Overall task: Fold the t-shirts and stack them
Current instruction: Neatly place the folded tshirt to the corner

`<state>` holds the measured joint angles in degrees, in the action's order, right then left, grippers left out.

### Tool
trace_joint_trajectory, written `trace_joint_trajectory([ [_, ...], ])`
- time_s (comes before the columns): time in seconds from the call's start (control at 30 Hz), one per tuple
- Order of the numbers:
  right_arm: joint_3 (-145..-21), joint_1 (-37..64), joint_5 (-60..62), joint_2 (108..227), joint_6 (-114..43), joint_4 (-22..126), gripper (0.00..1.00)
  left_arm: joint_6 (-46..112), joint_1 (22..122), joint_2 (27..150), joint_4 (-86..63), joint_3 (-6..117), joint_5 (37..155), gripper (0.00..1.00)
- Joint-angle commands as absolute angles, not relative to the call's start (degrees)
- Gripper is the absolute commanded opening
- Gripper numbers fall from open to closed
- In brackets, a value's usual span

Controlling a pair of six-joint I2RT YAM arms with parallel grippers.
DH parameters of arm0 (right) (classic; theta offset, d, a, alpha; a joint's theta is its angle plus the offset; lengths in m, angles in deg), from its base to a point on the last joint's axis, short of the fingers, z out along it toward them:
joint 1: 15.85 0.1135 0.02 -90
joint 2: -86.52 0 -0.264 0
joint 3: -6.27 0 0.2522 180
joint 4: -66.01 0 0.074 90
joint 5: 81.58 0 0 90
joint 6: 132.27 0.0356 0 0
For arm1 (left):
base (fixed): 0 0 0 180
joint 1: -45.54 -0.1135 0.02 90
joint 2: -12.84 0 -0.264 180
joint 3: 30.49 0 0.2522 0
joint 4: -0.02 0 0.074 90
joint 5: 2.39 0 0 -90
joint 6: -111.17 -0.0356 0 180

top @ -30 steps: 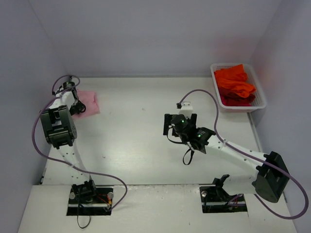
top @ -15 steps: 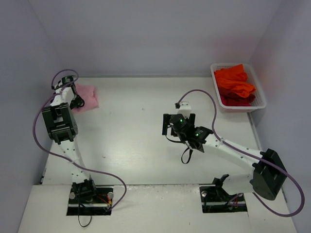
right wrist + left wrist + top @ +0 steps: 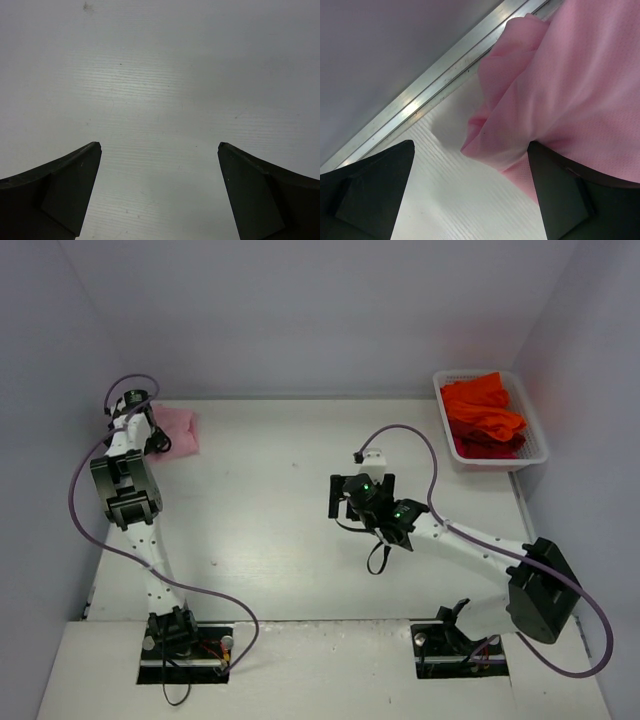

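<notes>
My left gripper [image 3: 470, 142] stands spread wide at the upper left of the overhead view, low over the light pink, thin cloth t-shirt [image 3: 178, 428]. That shirt lies as a small, compact bundle in the far corner of the white table [image 3: 270, 510]. In my left wrist view its rumpled edge fills the upper right of the frame, beside the silver metal rail [image 3: 445, 82] that runs along the wall. The cloth reaches down between my two fingers and close to the one at lower right. Nothing is pinched, and I cannot tell whether that finger touches the cloth. I judge the shirt sits in that corner as the bottom of the stack, out of the working space.

My right gripper [image 3: 159, 145] hangs wide apart and empty over bare table, right of centre in the overhead view. Nothing lies between its fingers. The bright orange-red cloth t-shirts [image 3: 483, 415] are heaped in the white plastic mesh basket [image 3: 494, 464] at the upper right, well apart from it. I take that heap to be the supply waiting to be folded, so the middle of the table serves as my folding area.
</notes>
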<state>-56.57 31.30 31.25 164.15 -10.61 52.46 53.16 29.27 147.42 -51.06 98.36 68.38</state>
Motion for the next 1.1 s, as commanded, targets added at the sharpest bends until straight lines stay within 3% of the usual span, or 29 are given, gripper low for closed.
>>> trace_joint_trajectory([
  [0.0, -59.3, 30.8, 31.5, 164.7, -10.2, 55.5, 1.00, 51.8, 28.2, 147.9, -52.7, 101.1, 68.5, 0.93],
  [0.53, -59.6, 30.6, 30.8, 166.8, -10.1, 56.6, 1.00, 50.6, 28.3, 152.9, -54.6, 110.6, 70.6, 0.94],
  [1.07, -57.3, 31.3, 31.6, 161.4, -9.1, 56.8, 1.00, 51.9, 33.9, 137.8, -52.1, 100.5, 70.5, 0.94],
])
